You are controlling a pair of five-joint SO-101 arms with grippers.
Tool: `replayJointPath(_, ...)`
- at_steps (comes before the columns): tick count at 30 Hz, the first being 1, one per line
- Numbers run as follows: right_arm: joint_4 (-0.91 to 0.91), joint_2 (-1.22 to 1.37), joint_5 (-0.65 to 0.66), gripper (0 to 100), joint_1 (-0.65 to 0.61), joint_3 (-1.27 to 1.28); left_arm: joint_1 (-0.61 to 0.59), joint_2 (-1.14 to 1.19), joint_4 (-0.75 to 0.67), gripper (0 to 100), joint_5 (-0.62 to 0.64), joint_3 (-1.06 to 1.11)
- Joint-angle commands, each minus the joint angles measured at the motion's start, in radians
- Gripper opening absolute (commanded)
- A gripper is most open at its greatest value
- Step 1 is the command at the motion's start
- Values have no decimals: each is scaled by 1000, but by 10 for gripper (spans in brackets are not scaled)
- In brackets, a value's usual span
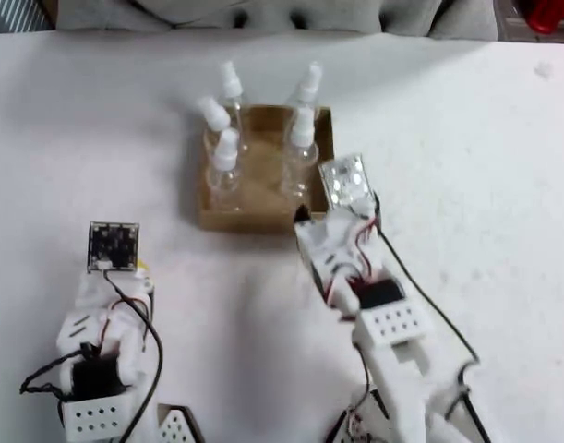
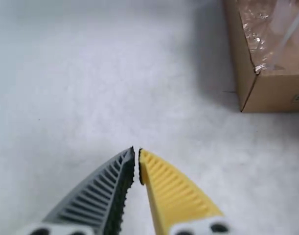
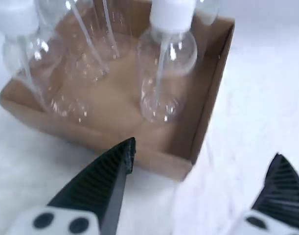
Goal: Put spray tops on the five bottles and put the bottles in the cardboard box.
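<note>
Our left arm [image 1: 104,318] and right arm [image 1: 394,323] are white printed shells with rows of small holes, black motor blocks and thin black cables [image 1: 152,369]. Our left gripper [image 2: 137,159] has one grey ribbed finger [image 2: 100,191] and one yellow ribbed finger [image 2: 173,191]. Our right gripper [image 3: 204,152] has black ribbed fingers [image 3: 103,178] on white bases with dark screw holes.

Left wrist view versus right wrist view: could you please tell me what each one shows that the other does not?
Left wrist view's own: its grey and yellow tool, shut above the white table. Right wrist view's own: its black tool, open, and white spray tops on clear plastic bottles standing in the brown cardboard box. Shared: the box, clear plastic inside it, and the table.
</note>
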Motion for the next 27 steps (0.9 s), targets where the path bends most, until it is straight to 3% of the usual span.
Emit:
replayJointPath(1,54,-183,12,347,22,64,-8,-10,-3,20,-15,-2)
replayJointPath(4,137,-311,48,269,35,123,-8,-10,-3,20,-15,-2)
replayJointPath(10,251,-538,120,12,110,218,-8,-10,-3,20,-15,-2)
replayJointPath(15,280,-750,123,40,180,347,-7,-10,-3,20,-15,-2)
replayJointPath(21,519,-1018,124,15,186,454,-4,-10,0,20,-15,-2)
replayJointPath(27,625,-1000,115,15,209,453,-2,-10,2,20,-15,-2)
